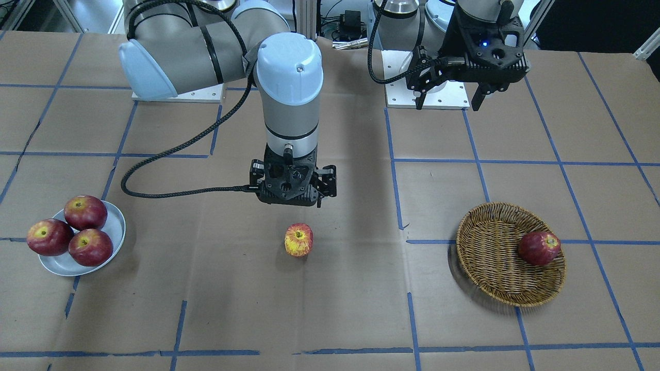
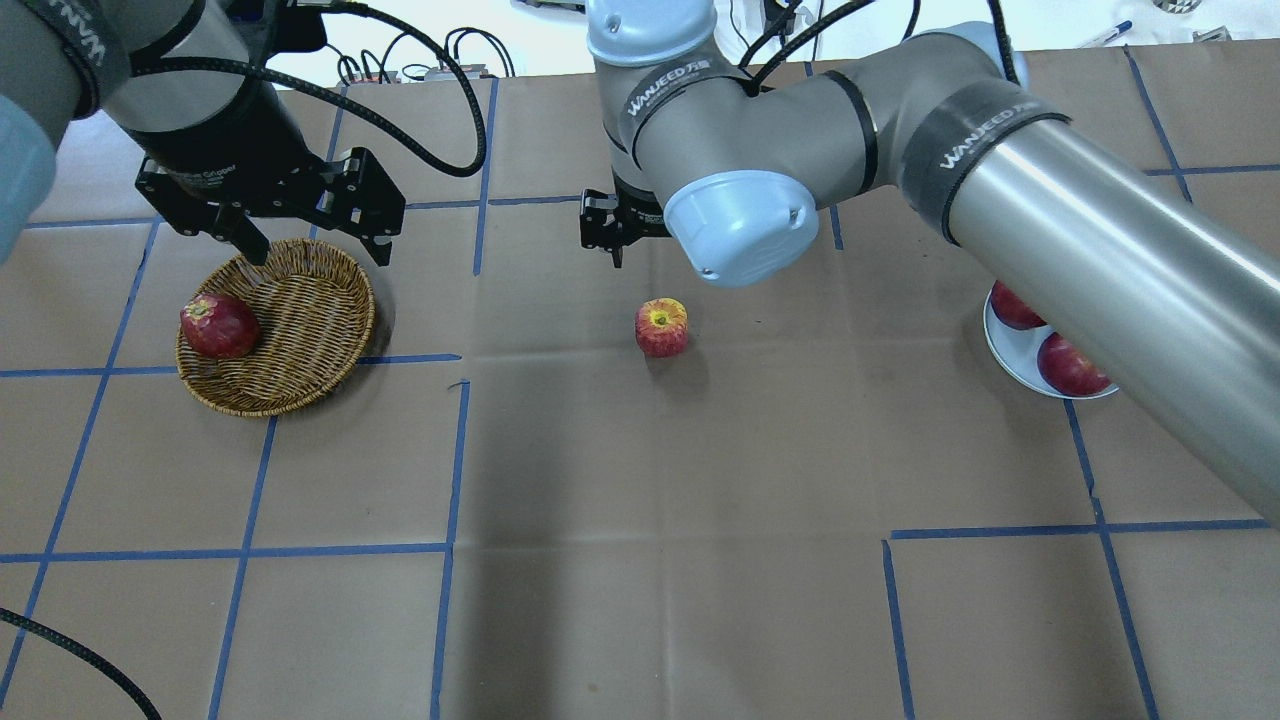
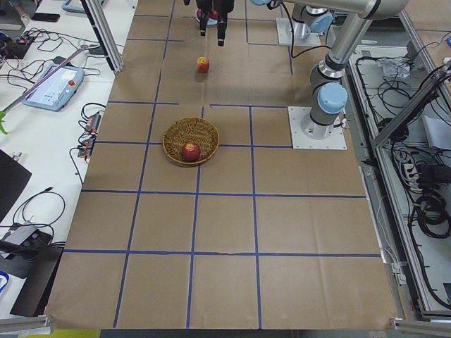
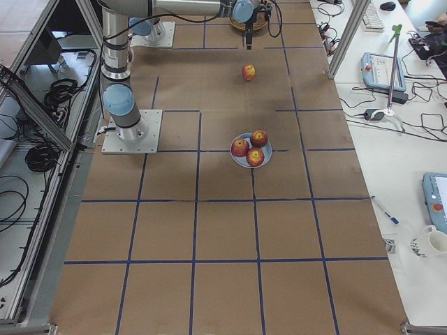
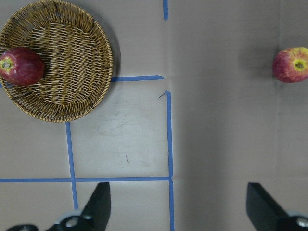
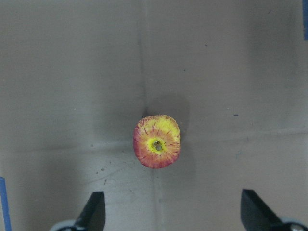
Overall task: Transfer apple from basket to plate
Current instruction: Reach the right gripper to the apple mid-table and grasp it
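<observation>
The apple (image 1: 298,239) isn't in the basket or on the plate. It sits upright on the bare tabletop (image 1: 330,309), roughly midway between them and well apart from both, with open room on every side. Its skin is yellow-orange with red streaks, stem dimple up.

The right end effector (image 6: 173,214) hangs above the apple, a bit toward the robot-side edge, with its fingers spread wide and nothing between them. The left end effector (image 2: 315,245) is also spread and empty, up over the bare tabletop on the robot side of the basket (image 1: 490,288).

The basket is round, shallow, brown-tan wicker, on the side toward the tabletop's left end. One dark red apple (image 1: 539,248) rests against its wall.

The plate (image 1: 117,226) is glossy and pale, on the side toward the right end. It's crowded with three dark red apples (image 1: 85,212), one hanging over the rim.

The tabletop cover looks like brown paper, creased, gridded with blue tape (image 1: 394,190).
</observation>
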{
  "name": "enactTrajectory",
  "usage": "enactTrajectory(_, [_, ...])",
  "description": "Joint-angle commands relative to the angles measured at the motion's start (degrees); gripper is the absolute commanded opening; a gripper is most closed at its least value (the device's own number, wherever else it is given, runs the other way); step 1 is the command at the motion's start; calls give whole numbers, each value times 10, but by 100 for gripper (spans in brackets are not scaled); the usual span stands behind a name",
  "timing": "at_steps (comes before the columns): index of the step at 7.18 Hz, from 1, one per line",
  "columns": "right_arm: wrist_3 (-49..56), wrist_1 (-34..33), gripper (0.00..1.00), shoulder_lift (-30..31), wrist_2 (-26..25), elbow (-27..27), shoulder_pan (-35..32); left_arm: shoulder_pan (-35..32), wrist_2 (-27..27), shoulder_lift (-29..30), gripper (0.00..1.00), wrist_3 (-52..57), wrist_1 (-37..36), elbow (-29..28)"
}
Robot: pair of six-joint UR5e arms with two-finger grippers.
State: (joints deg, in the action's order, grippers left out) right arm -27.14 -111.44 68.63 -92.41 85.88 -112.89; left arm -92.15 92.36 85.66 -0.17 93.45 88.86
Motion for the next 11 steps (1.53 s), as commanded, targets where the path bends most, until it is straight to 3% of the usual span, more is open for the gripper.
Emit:
enactTrajectory(1, [0,-111,100,-36,-3,51,-7,0,0,-1,99,0,1,0])
enactTrajectory(4, [4,-191,100,-79,-32,82,-5,-1,-1,-1,99,0,1,0])
enactTrajectory(8, [3,-212,99,-111,-28,86,-6,-1,-2,-1,99,0,0,0])
enactTrajectory(9, [2,-212,77,-110,-30,89,-5,-1,-2,-1,99,0,0,0])
enactTrajectory(11, [2,-211,62,-109,-31,87,-2,-1,-2,1,99,-1,0,-1])
